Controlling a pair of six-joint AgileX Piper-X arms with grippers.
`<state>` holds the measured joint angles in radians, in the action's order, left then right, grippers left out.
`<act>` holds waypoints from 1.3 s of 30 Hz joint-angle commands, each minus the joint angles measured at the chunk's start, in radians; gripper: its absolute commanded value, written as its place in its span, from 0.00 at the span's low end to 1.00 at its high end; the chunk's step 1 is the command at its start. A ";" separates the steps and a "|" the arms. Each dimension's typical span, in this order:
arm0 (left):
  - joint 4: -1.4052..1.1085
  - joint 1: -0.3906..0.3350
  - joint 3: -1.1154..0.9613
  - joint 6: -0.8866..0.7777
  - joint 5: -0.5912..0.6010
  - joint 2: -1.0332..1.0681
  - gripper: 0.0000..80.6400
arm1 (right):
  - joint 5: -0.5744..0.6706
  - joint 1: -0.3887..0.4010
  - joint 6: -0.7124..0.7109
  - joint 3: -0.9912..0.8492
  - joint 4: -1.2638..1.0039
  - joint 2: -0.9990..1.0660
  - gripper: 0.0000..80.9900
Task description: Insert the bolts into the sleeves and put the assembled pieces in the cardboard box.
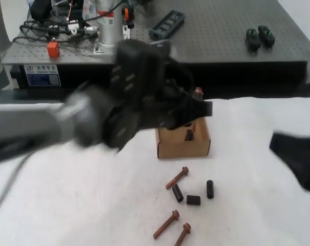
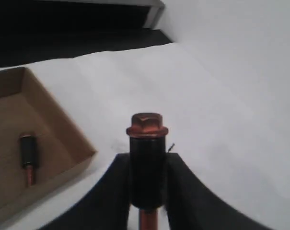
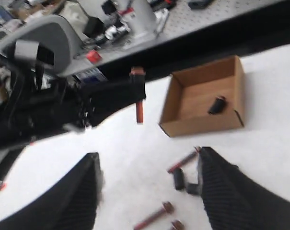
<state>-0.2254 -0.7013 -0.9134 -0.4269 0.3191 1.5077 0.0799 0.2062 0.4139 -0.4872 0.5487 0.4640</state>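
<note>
While the left gripper clenches a black cylindrical sleeve with a copper-coloured hex-headed bolt through it near the brown cardboard box, which holds another assembled piece, the right gripper hangs released above loose bolts and sleeves.

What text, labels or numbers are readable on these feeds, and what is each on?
Blue and white label on the metal table's black front: print too blurred to read.
Sticker on the grey post: too small to read.
Cardboard box, bolts, sleeves: no print.
</note>
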 commanded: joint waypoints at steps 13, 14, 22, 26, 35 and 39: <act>0.876 0.050 -1.046 0.269 -0.263 0.855 0.01 | -0.071 -0.006 -0.063 -0.006 0.194 -0.005 0.55; 0.876 0.054 -1.046 0.269 -0.263 0.855 0.01 | -0.071 -0.006 -0.063 -0.006 0.194 -0.005 0.55; 0.817 0.079 -1.046 0.225 -0.271 0.855 0.01 | -0.061 -0.006 -0.063 -0.006 0.142 0.019 0.55; 0.796 0.088 -1.046 0.217 -0.288 0.855 0.01 | -0.028 -0.006 -0.063 -0.006 0.123 0.063 0.55; 0.808 0.099 -1.046 0.226 -0.303 0.855 0.25 | 0.028 -0.006 -0.103 -0.018 0.121 0.191 0.55; 0.885 0.099 -1.046 0.226 -0.303 0.825 0.57 | 0.028 -0.006 -0.158 -0.057 0.125 0.308 0.55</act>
<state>0.6175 -0.6057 -1.9490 -0.1960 0.0197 2.3626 0.0962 0.2037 0.3044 -0.5045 0.6788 0.6910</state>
